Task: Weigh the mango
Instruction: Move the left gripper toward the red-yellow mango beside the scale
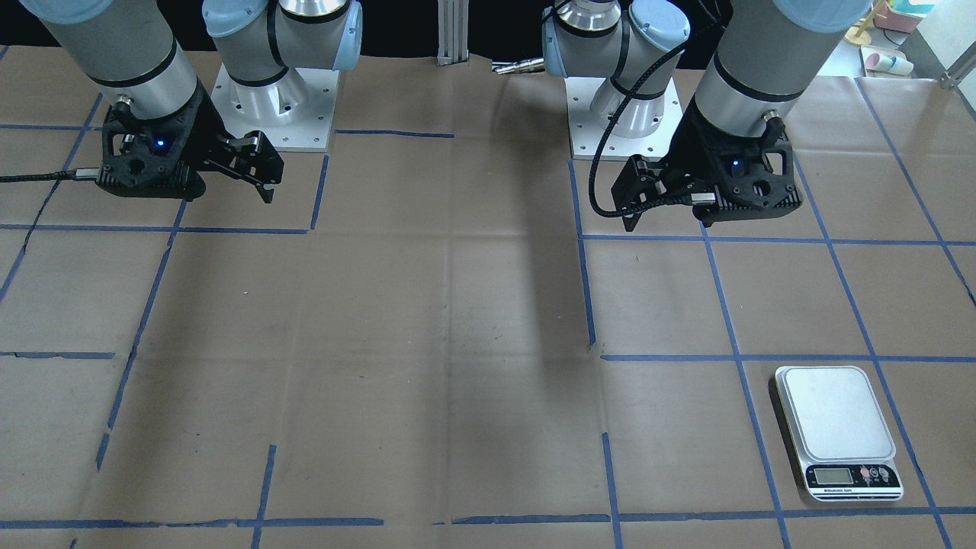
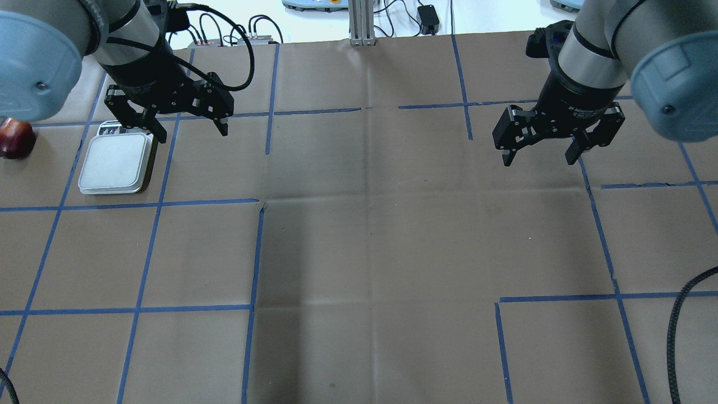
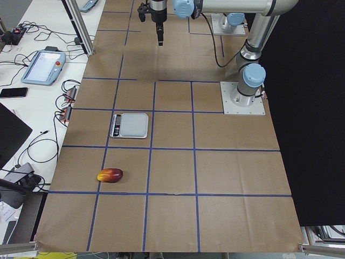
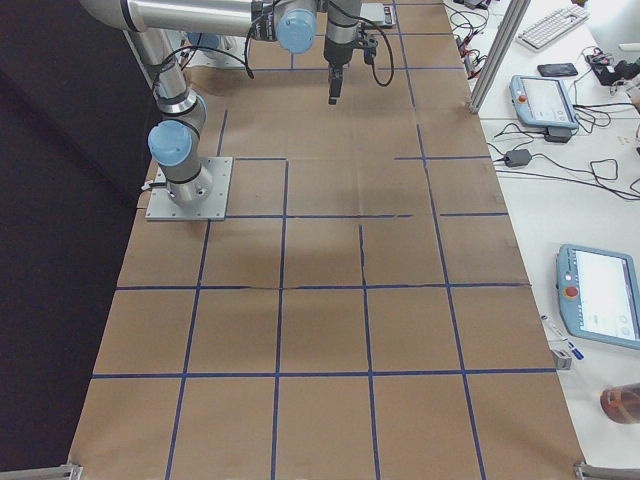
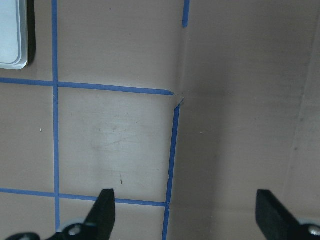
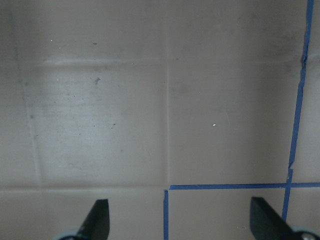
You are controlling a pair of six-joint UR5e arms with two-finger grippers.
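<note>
The mango (image 3: 110,175), dark red fading to orange-yellow, lies on the brown paper near the table's end on my left side. In the overhead view (image 2: 14,137) only part of it shows, at the left edge. The white kitchen scale (image 2: 115,164) sits between the mango and my left gripper; its platform is bare (image 1: 835,415). My left gripper (image 2: 192,133) hangs open and empty above the table just right of the scale, whose corner shows in the left wrist view (image 5: 12,32). My right gripper (image 2: 538,160) is open and empty, high over the right side.
Blue tape lines (image 2: 255,252) divide the paper-covered table into squares. Both arm bases (image 1: 271,99) stand at the robot's edge. A side bench with a teach pendant (image 3: 44,59), cables and a phone runs along the far edge.
</note>
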